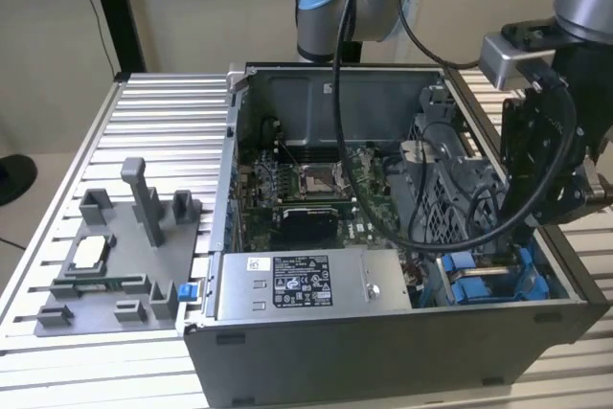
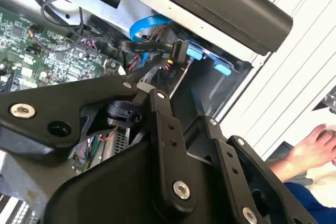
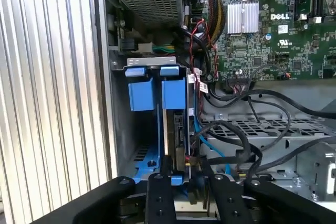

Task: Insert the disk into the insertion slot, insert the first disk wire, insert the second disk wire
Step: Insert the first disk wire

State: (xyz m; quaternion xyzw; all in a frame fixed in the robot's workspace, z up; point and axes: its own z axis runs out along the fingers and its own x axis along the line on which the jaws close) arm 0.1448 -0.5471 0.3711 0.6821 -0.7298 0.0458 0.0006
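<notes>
My gripper (image 1: pixel 529 222) hangs low inside the open computer case, at the exterior view's right, over the drive cage. The insertion slot (image 3: pixel 143 153) is the cage bay with blue carrier tabs (image 3: pixel 157 92) at its mouth. A dark disk (image 3: pixel 179 127) sits edge-on in that bay between the blue rails. In the first wrist view my gripper (image 3: pixel 185 176) is right at the disk's near end. A blue disk wire (image 3: pixel 198 129) and black wires (image 3: pixel 247 145) run beside it. In the second wrist view a black flat wire with a connector (image 2: pixel 176 51) lies just beyond my gripper (image 2: pixel 149 81).
A grey plastic fixture tray (image 1: pixel 115 256) lies on the ribbed table at the exterior view's left. The power supply (image 1: pixel 287 280) and motherboard (image 1: pixel 306 189) fill the case. A person's hand (image 2: pixel 310 145) shows beyond the case wall. Loose cables crowd the cage.
</notes>
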